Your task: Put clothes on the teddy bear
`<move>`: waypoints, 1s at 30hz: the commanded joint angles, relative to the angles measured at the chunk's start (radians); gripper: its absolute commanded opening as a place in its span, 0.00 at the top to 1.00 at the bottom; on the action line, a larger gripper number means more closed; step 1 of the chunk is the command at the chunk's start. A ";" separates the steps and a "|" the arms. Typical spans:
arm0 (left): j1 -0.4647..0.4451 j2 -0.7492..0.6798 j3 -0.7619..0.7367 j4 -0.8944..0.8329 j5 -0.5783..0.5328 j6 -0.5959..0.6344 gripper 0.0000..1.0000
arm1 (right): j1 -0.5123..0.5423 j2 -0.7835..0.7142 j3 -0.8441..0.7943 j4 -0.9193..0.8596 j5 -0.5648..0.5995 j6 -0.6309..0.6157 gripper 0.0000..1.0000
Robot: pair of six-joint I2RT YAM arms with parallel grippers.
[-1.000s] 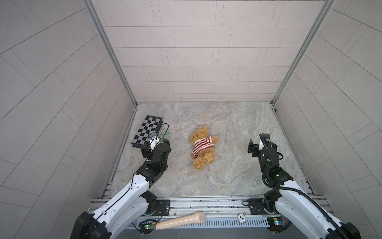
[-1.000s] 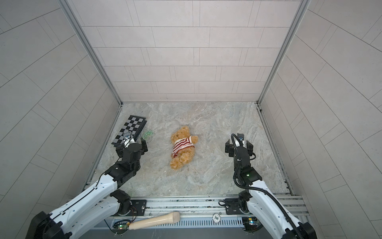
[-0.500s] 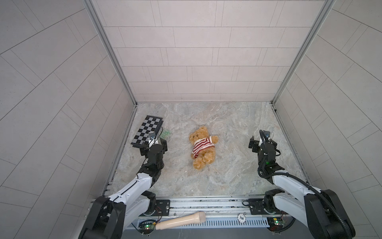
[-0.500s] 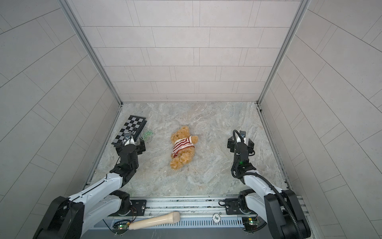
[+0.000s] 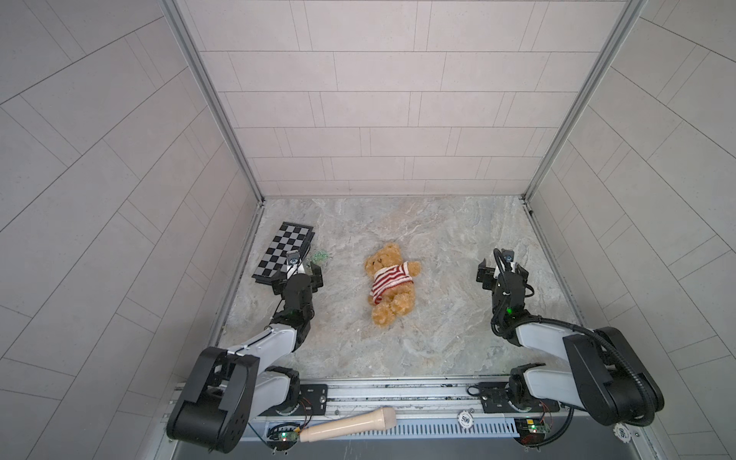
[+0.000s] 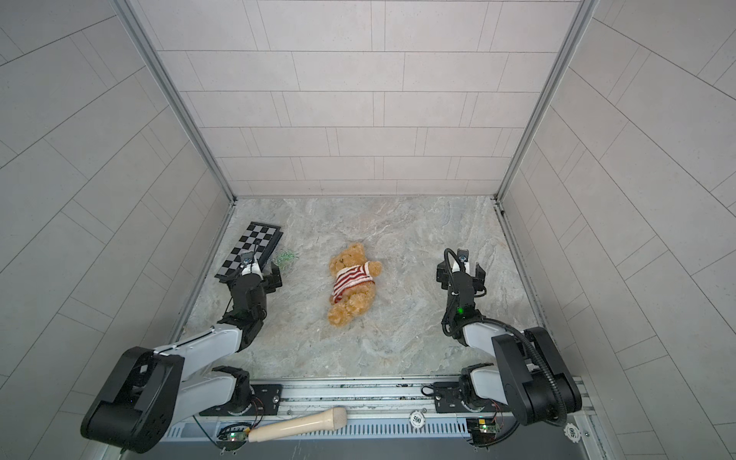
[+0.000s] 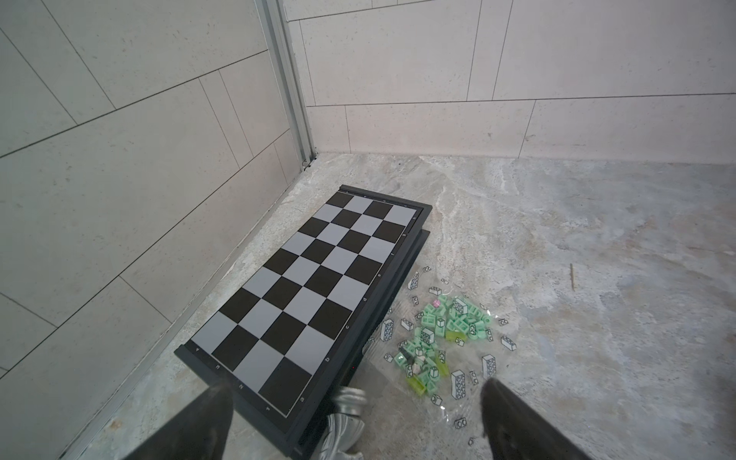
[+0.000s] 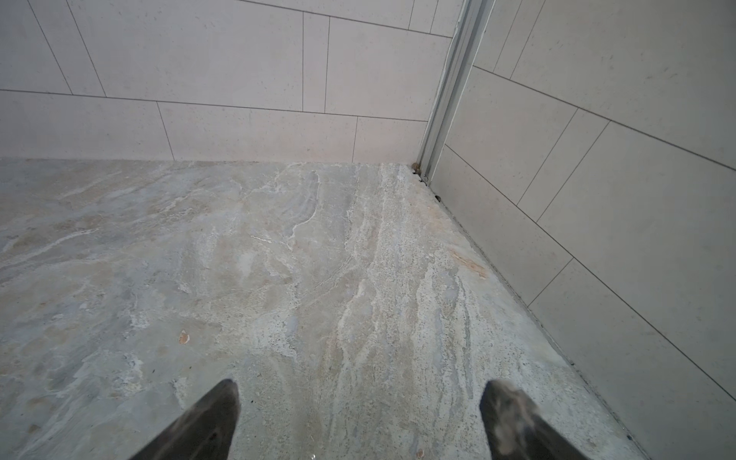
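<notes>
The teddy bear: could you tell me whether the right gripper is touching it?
Apart: both top views show bare floor between the teddy bear and the right gripper.

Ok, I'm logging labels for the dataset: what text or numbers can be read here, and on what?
"500": white poker chip on the front rail.
"b", "c", "d", "e": chessboard border, left wrist view; its other marks are too small.
Second chip, further right: print too blurred to read.

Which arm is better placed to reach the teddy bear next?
Probably right: the teddy bear stretches an arm toward the open right pincer, while the left pincer hangs over the chessboard.
</notes>
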 commanded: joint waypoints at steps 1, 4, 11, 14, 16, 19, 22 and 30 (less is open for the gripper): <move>0.014 0.014 0.034 0.047 0.019 0.013 0.00 | -0.006 0.039 0.001 0.093 0.020 -0.029 0.03; 0.019 0.041 0.050 0.061 0.016 0.021 0.00 | -0.006 0.087 0.009 0.134 0.012 -0.050 0.04; 0.021 0.098 0.066 0.132 0.004 0.060 0.00 | -0.007 0.256 0.003 0.322 0.016 -0.064 0.02; 0.048 0.164 0.032 0.280 0.061 0.037 0.00 | -0.016 0.326 0.028 0.346 -0.007 -0.068 0.02; 0.067 0.196 0.034 0.304 0.074 0.019 0.00 | -0.019 0.302 0.052 0.255 0.002 -0.052 0.02; 0.086 0.234 0.040 0.318 0.084 -0.004 0.00 | -0.024 0.301 0.105 0.157 0.038 -0.032 0.00; 0.096 0.282 0.065 0.321 0.092 -0.005 0.00 | -0.026 0.302 0.118 0.135 0.042 -0.031 0.00; 0.082 0.284 0.085 0.278 0.070 0.005 0.00 | -0.026 0.303 0.118 0.139 0.042 -0.036 0.00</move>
